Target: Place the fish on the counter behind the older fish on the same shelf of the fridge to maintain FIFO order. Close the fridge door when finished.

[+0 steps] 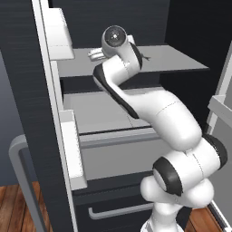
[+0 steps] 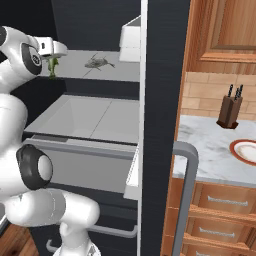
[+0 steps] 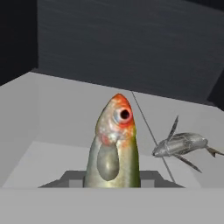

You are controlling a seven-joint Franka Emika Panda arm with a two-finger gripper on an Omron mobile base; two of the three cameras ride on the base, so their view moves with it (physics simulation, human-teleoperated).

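Note:
My gripper (image 2: 52, 60) is shut on the fish (image 2: 52, 68), which hangs greenish-yellow just above the left part of the pale grey shelf (image 2: 80, 70) inside the open fridge (image 2: 162, 100). In the hand view the fish (image 3: 114, 148) stands between the dark fingertips (image 3: 72, 179), its orange head and eye pointing up the picture. The older fish (image 3: 181, 145), small and grey with thin fins, lies on the shelf (image 3: 65, 109) to the right of the held one. From the right base view the older fish (image 2: 99, 62) rests further right on the shelf. The marble counter (image 2: 210, 145) lies right of the fridge.
White door bins (image 1: 61, 36) hang on the open left door, and another bin (image 2: 131, 37) sits on the right door. A lower shelf and drawer (image 2: 85, 120) lie under the fish shelf. A knife block (image 2: 230, 112) and a plate (image 2: 245, 150) stand on the counter.

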